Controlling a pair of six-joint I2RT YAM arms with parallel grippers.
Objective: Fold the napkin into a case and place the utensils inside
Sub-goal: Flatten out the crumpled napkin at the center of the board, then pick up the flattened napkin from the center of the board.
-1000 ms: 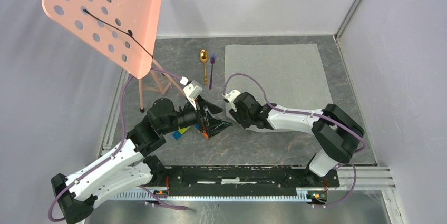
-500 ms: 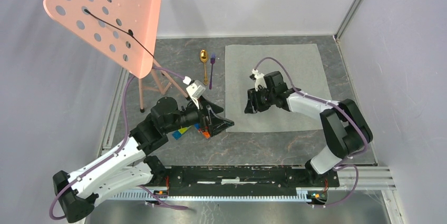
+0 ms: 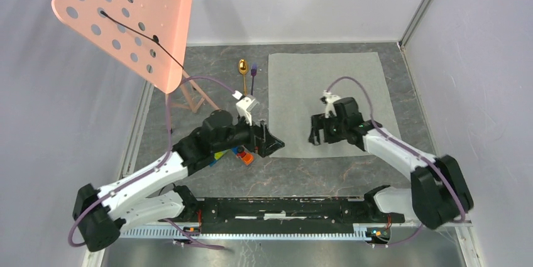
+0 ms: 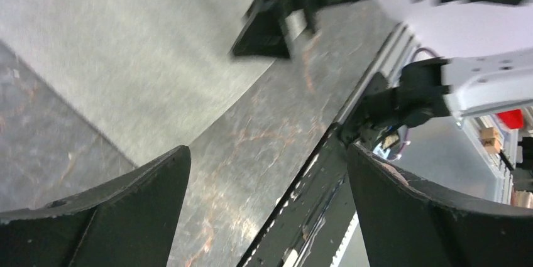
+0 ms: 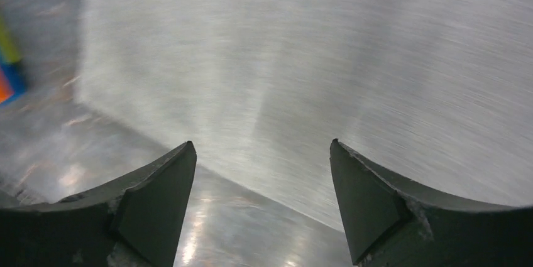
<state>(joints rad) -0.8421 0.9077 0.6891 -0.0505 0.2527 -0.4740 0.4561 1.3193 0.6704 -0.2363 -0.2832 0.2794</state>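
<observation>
The grey-green napkin (image 3: 327, 91) lies spread flat as one square sheet; no case is in view. Left of it lie the gold spoon (image 3: 242, 69) and the purple fork (image 3: 253, 77), side by side. My right gripper (image 3: 316, 132) hangs open over the napkin's near edge, nothing between its fingers; its wrist view shows the gripper (image 5: 261, 144) above the napkin (image 5: 314, 59) and its edge. My left gripper (image 3: 271, 136) stands wide open by the napkin's near left corner. In its wrist view the left gripper (image 4: 269, 154) is empty above bare table, with the napkin (image 4: 126, 41) beyond.
Colourful toy blocks (image 3: 242, 155) lie under the left arm's wrist and show in the right wrist view as blocks (image 5: 7, 75) at the left edge. A pink perforated stand (image 3: 126, 16) on wooden legs rises at the back left. Walls enclose the marble table (image 3: 302, 173).
My right gripper has swung right from the napkin's near left corner to its near middle and opened wider. The left arm has come down a little, still open.
</observation>
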